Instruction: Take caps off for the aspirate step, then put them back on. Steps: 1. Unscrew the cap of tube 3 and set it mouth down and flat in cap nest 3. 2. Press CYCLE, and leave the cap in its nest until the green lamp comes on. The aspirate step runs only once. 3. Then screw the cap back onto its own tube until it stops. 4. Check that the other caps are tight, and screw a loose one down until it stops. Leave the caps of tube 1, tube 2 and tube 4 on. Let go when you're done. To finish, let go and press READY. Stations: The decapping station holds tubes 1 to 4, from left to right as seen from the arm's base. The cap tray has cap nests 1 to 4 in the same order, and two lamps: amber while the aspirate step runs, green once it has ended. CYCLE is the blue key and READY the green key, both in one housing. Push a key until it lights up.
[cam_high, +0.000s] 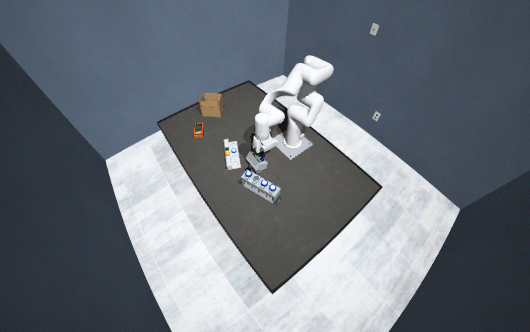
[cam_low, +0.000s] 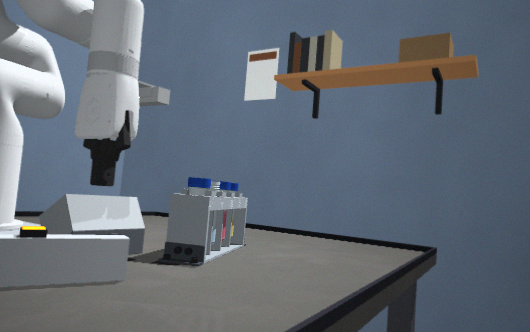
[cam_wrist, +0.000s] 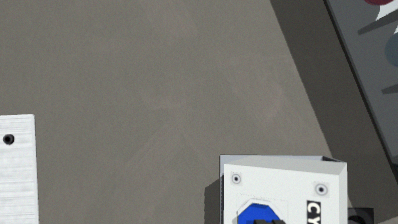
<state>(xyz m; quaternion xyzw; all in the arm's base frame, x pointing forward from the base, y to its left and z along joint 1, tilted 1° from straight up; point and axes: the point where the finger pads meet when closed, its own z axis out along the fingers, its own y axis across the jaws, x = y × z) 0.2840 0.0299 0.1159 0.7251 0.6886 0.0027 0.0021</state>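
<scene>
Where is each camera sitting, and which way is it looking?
Top: high in a corner of the room, looking down at the dark grey table, the whole white arm and the grey tube station with blue caps.
Exterior: low at table height, looking sideways at the tube station and the grey key housing; the arm's white wrist and shut black jaws show.
Wrist: on the arm's wrist, looking straight down at the key housing and its blue CYCLE key.
Exterior and wrist both show the key housing.
</scene>
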